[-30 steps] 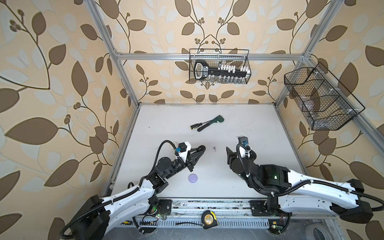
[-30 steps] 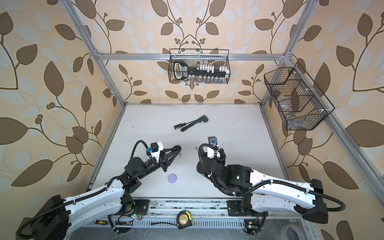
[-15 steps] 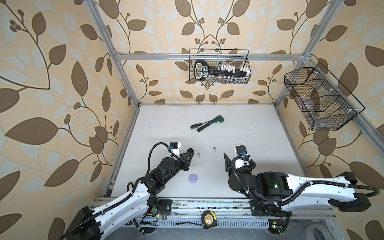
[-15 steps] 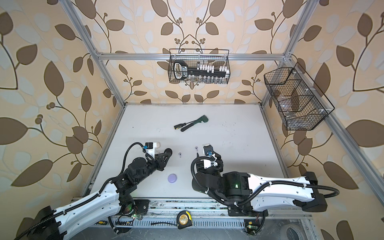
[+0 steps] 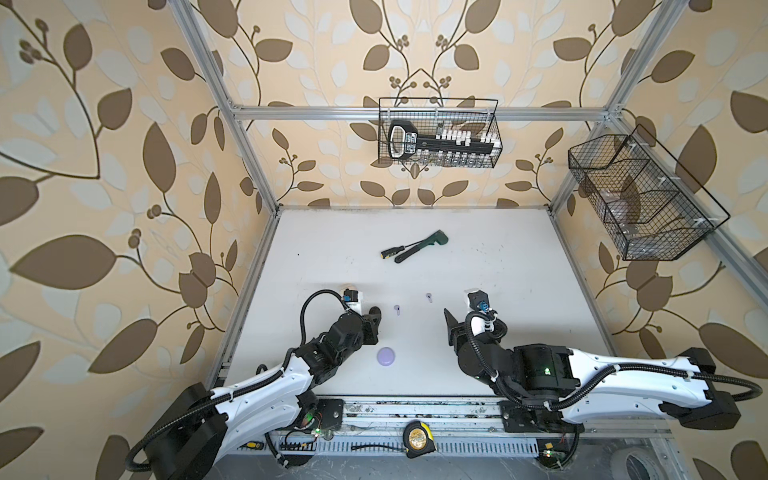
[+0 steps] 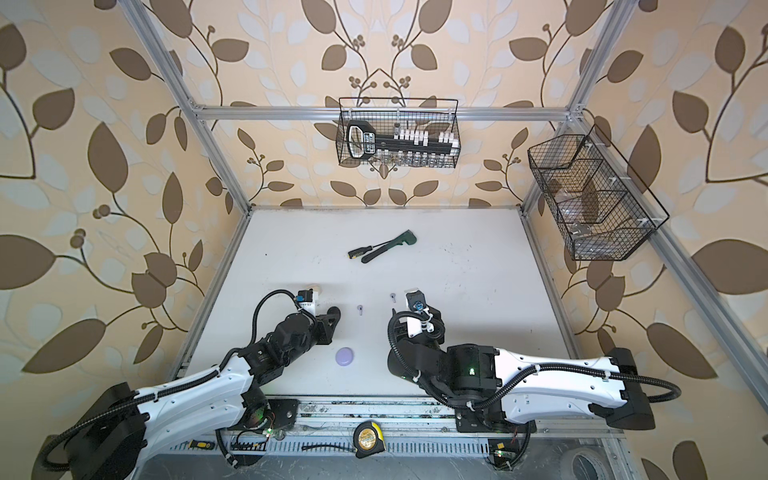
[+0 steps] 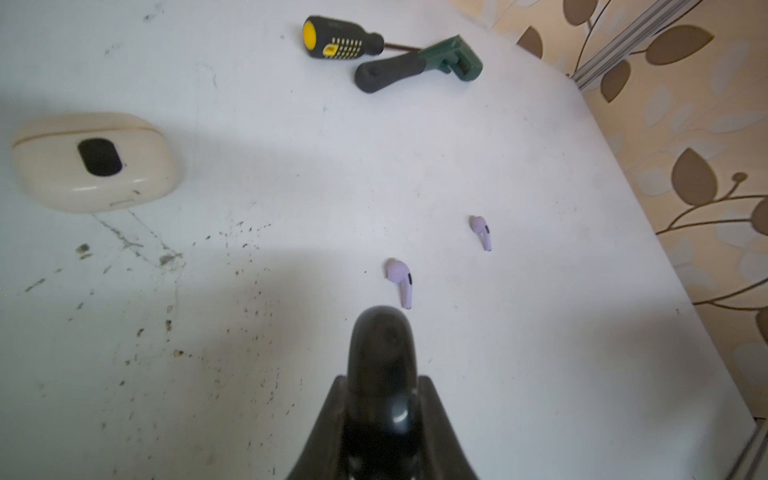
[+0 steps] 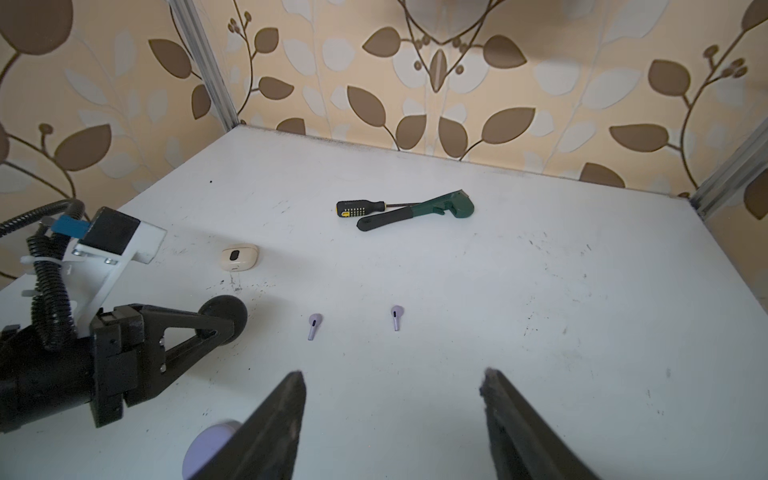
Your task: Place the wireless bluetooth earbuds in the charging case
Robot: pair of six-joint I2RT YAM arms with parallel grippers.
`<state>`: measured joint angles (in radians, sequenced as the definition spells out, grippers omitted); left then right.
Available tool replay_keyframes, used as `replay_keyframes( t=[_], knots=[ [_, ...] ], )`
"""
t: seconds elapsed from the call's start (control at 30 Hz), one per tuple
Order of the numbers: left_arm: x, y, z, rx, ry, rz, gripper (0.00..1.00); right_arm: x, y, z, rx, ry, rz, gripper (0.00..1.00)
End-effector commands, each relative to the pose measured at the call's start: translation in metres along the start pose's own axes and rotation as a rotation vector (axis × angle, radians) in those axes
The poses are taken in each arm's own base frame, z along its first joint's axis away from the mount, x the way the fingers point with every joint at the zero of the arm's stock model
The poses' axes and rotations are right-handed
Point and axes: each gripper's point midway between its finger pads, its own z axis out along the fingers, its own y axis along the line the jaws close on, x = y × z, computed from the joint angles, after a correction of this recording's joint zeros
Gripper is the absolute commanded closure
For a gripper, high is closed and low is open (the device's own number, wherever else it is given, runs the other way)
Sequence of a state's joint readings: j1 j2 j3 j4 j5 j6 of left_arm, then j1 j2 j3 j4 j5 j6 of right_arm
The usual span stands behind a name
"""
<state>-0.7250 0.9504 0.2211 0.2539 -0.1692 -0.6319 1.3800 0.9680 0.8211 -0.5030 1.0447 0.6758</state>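
Two lilac earbuds lie apart on the white table: one [image 5: 397,308] [image 6: 360,308] [image 7: 400,279] [image 8: 314,325] and, to its right in the top views, another [image 5: 429,296] [image 6: 392,296] [image 7: 482,230] [image 8: 396,316]. A round lilac charging case [image 5: 386,356] [image 6: 345,356] [image 8: 208,446] sits shut nearer the front. A cream case [image 7: 93,162] [image 8: 239,257] lies shut by the left arm. My left gripper [image 5: 374,311] [image 6: 333,311] [image 7: 382,322] is closed on a black rounded object, just short of the nearer earbud. My right gripper [image 8: 390,374] [image 5: 459,319] stands open and empty, nearer the front than both earbuds.
A yellow-black screwdriver [image 5: 392,251] [image 7: 340,39] and a green wrench [image 5: 422,245] [image 8: 415,214] lie toward the back. Wire baskets hang on the back wall [image 5: 438,133] and right wall [image 5: 640,199]. A tape measure [image 5: 419,437] rests on the front rail.
Both arms have drawn back toward the front edge. The left gripper's retreat uncovered the earbud beside it. The right gripper's jaws have spread slightly wider.
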Motion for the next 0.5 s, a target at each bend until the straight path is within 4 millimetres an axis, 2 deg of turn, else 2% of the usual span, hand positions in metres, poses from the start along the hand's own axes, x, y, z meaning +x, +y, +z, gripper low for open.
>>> replay_keyframes(
  t=[0.0,0.2,0.47],
  knots=[
    [-0.019,-0.015,0.011,0.017,-0.03,0.0,1.0,0.008,0.005,0.007,-0.107,0.044,0.066,0.32],
    [-0.014,-0.017,0.031,0.009,0.007,-0.007,1.0,0.023,0.0,0.013,-0.162,0.094,0.107,0.34],
    [-0.007,-0.006,0.063,-0.018,0.105,-0.044,1.0,0.046,0.023,0.024,-0.254,0.191,0.056,0.36]
  ],
)
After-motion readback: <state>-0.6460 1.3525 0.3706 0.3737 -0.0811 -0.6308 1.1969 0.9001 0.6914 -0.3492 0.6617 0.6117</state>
